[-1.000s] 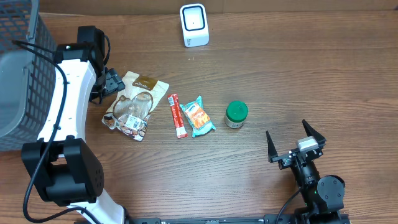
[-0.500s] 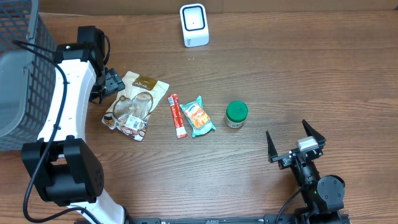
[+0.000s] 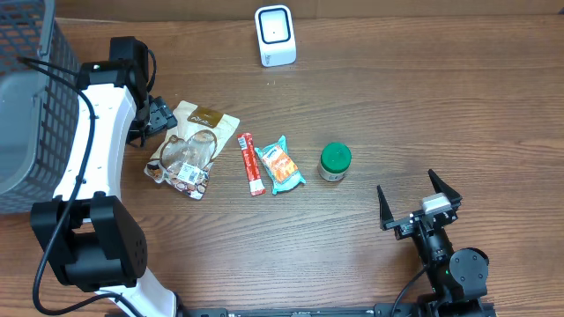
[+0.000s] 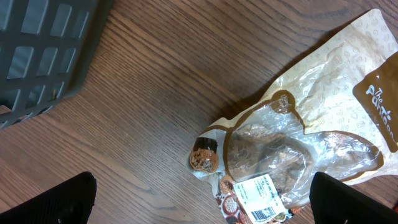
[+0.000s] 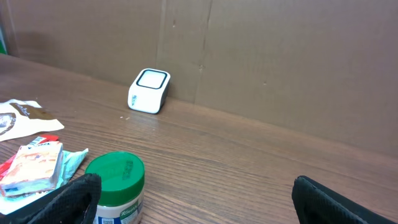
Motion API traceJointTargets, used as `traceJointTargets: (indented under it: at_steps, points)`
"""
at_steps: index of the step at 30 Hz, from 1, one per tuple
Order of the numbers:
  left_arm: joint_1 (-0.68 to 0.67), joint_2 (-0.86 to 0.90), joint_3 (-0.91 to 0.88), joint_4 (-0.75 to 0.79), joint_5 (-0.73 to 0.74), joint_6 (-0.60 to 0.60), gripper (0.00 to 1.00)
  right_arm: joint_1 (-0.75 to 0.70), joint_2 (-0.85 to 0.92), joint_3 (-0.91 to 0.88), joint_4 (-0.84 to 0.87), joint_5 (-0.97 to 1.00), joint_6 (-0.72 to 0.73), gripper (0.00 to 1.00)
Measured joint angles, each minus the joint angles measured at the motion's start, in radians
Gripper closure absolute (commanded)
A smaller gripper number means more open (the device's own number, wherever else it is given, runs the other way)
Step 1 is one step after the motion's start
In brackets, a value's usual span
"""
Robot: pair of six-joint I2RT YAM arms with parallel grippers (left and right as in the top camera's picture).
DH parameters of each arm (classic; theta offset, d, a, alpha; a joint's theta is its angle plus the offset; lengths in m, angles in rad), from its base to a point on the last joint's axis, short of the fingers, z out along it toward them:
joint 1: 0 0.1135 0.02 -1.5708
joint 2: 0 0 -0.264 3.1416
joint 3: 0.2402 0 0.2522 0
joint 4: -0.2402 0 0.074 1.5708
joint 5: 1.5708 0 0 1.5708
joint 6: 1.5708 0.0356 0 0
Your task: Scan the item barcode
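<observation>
At the near right end of the brown wooden table (image 3: 423, 97): right gripper (image 3: 414, 199) spread fully wide, gripping nothing, touching nothing. Ahead of it and to its left, a green-lidded white jar (image 3: 335, 161); beyond that, a teal-and-orange snack packet (image 3: 281, 165) and a red stick packet (image 3: 251, 164). Far ahead, well apart, a white box-shaped scanner (image 3: 274, 35).

At the other end, just beside a dark grey mesh basket (image 3: 26, 97): left gripper (image 3: 155, 115), equally wide and empty, poised at the edge of a tan-and-clear plastic snack pouch (image 3: 189, 146).

Seen best from the left wrist: a white barcode label (image 4: 262, 199) facing up on the pouch, near the gripper's right finger. Seen best from the right wrist: a brown cardboard wall (image 5: 280, 62) rising behind the scanner.
</observation>
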Motion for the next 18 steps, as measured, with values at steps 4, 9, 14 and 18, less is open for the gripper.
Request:
traceJointTargets:
  at_steps: [4, 9, 14, 18]
  points:
    - [0.000, 0.000, 0.000, 0.000, 0.000, 0.000, 0.00, 0.000, 0.000, 0.000, 0.000, 0.000, 0.000, 0.00]
    - [0.000, 0.000, 0.000, 0.000, 0.000, 0.000, 0.00, 0.000, 0.000, 0.000, 0.000, -0.001, 0.000, 0.00]
    - [0.000, 0.000, 0.000, 0.000, 0.000, 0.000, 0.00, 0.000, 0.000, 0.000, 0.019, -0.006, 0.114, 0.00]
    - [0.000, 0.000, 0.000, 0.000, 0.000, 0.000, 0.00, 0.000, 0.000, 0.000, 0.026, -0.023, 0.180, 0.00]
